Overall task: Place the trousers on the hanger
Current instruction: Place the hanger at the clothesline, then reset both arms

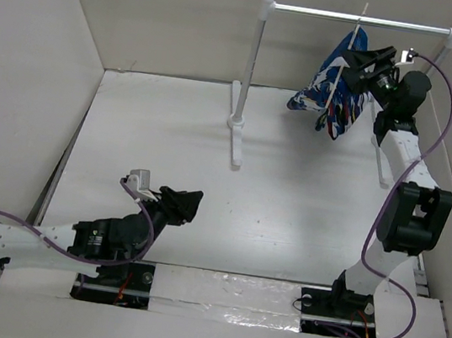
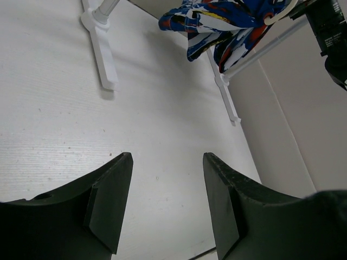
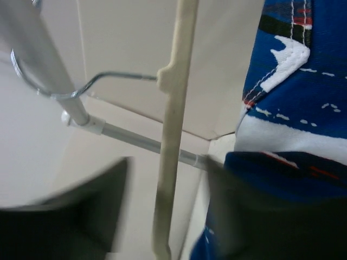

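The blue streaked trousers (image 1: 329,93) hang folded over the cream hanger (image 1: 353,43), whose hook sits on the rail of the white stand (image 1: 359,19). My right gripper (image 1: 357,61) is raised at the hanger's upper right side. In the right wrist view its blurred jaws (image 3: 168,162) stand open on either side of the hanger's cream arm (image 3: 172,108) without touching it; the metal hook (image 3: 81,89) loops over the rail, and the trousers (image 3: 293,97) fill the right. My left gripper (image 1: 188,204) is open and empty, well above the table (image 2: 167,162). The trousers also show in the left wrist view (image 2: 227,21).
The stand's two posts (image 1: 249,70) rest on long white feet (image 2: 103,51) at the back of the table. White walls enclose the left, back and right sides. The right arm (image 1: 412,205) rises along the right wall.
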Controlling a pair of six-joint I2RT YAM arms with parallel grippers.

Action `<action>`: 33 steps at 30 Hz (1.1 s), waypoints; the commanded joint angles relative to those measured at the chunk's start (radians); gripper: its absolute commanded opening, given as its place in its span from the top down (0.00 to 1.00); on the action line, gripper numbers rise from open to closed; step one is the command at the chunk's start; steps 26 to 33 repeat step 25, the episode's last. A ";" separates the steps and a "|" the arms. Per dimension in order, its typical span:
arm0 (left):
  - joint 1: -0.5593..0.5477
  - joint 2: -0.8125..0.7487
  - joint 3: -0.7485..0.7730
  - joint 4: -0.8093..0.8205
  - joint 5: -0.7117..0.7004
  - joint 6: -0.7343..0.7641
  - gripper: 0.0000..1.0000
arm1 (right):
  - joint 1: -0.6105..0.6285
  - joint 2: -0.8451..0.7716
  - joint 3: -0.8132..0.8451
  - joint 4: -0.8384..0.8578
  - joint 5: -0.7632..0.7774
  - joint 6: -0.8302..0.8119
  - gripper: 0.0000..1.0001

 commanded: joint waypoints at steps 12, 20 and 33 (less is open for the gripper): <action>-0.001 0.139 0.199 0.033 -0.018 0.077 0.31 | -0.054 -0.705 -0.465 -0.143 0.155 -0.541 0.00; -0.001 0.072 0.201 0.029 -0.009 0.098 0.30 | -0.054 -1.402 -0.835 -0.538 0.201 -0.782 0.00; -0.001 0.043 0.161 0.042 0.006 0.077 0.30 | -0.014 -1.568 -0.854 -0.815 0.256 -0.911 0.00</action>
